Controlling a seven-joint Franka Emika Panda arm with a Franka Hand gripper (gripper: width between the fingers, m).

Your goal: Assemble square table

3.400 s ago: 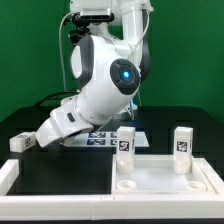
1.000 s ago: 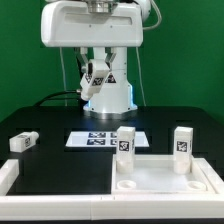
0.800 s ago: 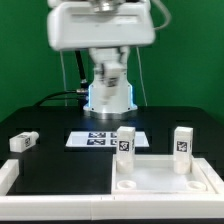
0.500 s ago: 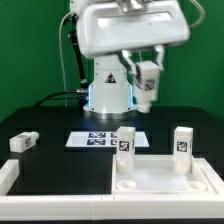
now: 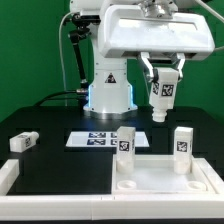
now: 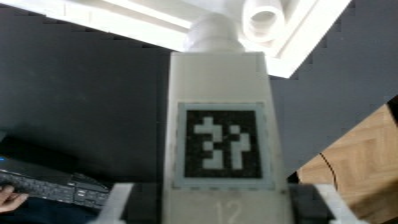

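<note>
Pincer [image 5: 163,84] swung to ext. view's right w/ leg [image 5: 161,101] clamped, aloft.

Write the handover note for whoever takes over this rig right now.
Gripper: shut on the held leg, which hangs upright in the air, clear of the table top.
Things: the table top lies at the exterior view's lower right. The left standing leg and the right standing leg are upright at its far corners. The loose leg lies on its side at the exterior view's left.
Done: two legs are placed; how firmly cannot be told.
Left: fit the held leg, then the loose leg, likely at the near corners.
</note>
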